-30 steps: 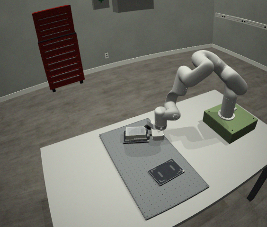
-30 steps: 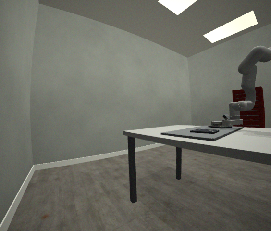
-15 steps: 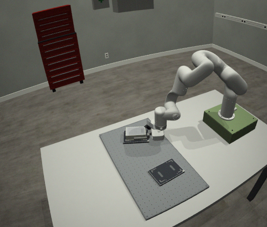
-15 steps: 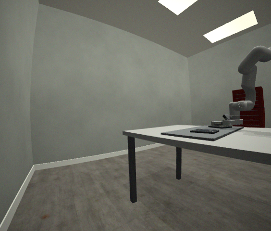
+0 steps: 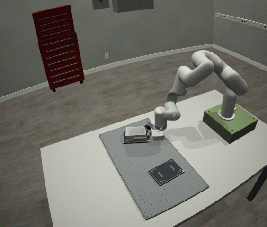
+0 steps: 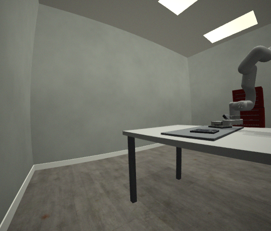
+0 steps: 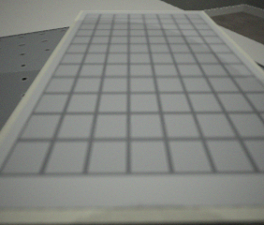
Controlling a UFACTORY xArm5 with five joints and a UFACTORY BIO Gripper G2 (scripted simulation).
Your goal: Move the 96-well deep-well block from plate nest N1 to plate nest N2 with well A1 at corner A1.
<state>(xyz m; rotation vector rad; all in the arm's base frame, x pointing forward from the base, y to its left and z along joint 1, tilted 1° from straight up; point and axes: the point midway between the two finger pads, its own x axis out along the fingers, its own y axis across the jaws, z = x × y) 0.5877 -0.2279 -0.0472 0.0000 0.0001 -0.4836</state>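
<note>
The deep-well block [image 5: 135,130] [image 6: 215,122] [image 7: 143,103] is pale with a gridded top. It sits level in nest N1 [image 5: 127,142] [image 6: 227,126], the far nest in the top view. My gripper [image 5: 143,133] is low at the block's end nearest the arm, shut on the block's long sides. Its fingers are out of the wrist view, and the far finger is hidden behind the block. Nest N2 [image 5: 165,172] [image 6: 204,131] is a dark, empty plate with corner locators and a small white mark at one corner. I cannot make out the block's cut-off corner.
Both nests are on a grey perforated board [image 5: 129,168] [image 6: 180,133] on the white table [image 5: 72,176]. The arm stands on a green base block [image 5: 244,122] at the right in the top view. The red cabinet [image 5: 60,56] stands beyond the table.
</note>
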